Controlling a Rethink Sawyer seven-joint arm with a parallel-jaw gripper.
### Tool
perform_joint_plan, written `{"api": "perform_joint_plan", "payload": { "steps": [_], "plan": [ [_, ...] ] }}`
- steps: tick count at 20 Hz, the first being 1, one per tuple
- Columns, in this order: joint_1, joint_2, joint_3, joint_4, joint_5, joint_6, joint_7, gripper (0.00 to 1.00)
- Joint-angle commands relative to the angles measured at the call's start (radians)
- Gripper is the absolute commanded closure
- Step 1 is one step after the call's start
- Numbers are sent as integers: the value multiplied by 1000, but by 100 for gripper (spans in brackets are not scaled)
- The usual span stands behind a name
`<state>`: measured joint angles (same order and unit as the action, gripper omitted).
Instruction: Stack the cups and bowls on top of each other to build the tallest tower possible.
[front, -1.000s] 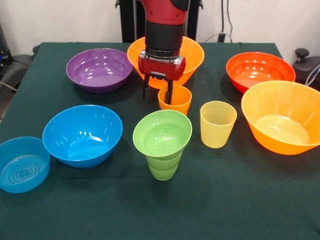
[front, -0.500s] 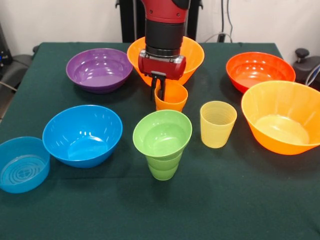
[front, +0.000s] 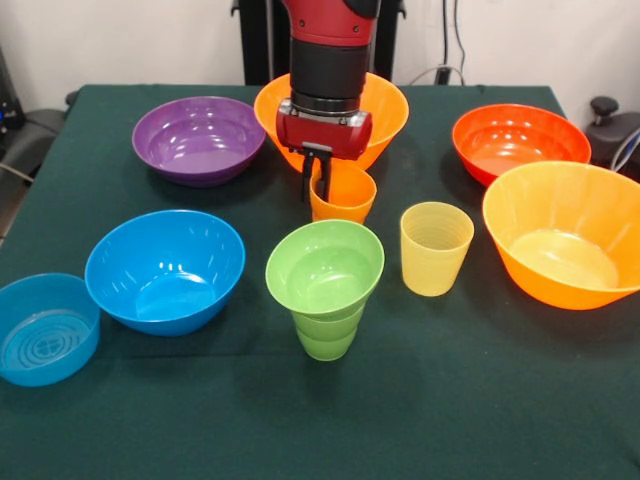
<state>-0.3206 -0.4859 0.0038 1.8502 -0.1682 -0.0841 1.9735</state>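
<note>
My gripper is shut on the orange cup, its fingers pinching the cup's left wall at the rim. The cup is upright in the middle of the table, just in front of a big orange bowl. Nearer the front stands the tower: a small green bowl resting on the green ribbed cup. Beside it to the right is the pale yellow cup, standing alone. I cannot tell whether the orange cup touches the cloth.
Bowls ring the dark green table: purple at the back left, red-orange at the back right, a second big orange one at the right, medium blue and small translucent blue at the front left.
A second ago the fingers stood open over the orange cup's left rim. They have closed on it, and the cup has shifted slightly left and up. Nothing has moved in the last half second.
</note>
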Motion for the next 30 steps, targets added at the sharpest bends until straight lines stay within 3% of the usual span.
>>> {"api": "perform_joint_plan", "payload": {
  "steps": [1, 23, 30],
  "plan": [
    [-34, -80, 124, -2, -6, 140, 67, 100],
    [-108, -371, 254, 34, 143, 565, 28, 100],
    [-129, -471, 253, 32, 158, 665, -23, 100]
  ]
}}
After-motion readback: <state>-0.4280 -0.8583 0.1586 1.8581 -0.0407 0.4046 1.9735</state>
